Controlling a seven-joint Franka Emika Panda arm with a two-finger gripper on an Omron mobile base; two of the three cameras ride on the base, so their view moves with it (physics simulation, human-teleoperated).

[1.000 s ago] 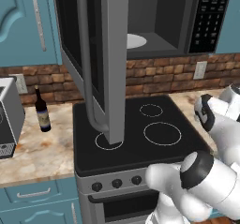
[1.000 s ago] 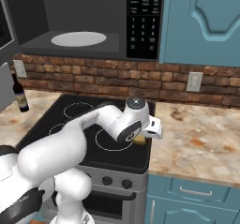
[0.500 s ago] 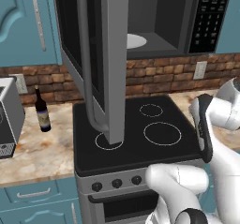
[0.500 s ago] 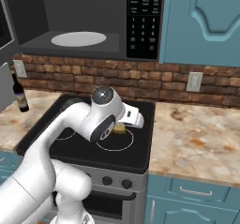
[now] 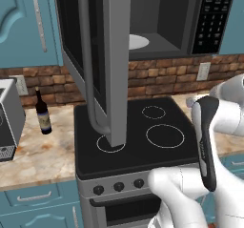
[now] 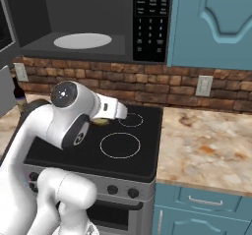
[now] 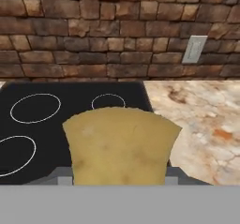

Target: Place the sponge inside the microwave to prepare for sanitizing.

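I have the lumpy yellowish-tan sponge block clamped in the gripper, held in the air above the black glass stovetop, toward its front, well short of the brick wall. I judge this the carry step. The large grey microwave hangs above with its dark-windowed door swung open. Next I must raise the sponge to the cavity and set it on the white round plate, keeping clear of the door.

Sponge bottom cut by frame edge, hides tool tips (grip unclear); microwave top cropped.
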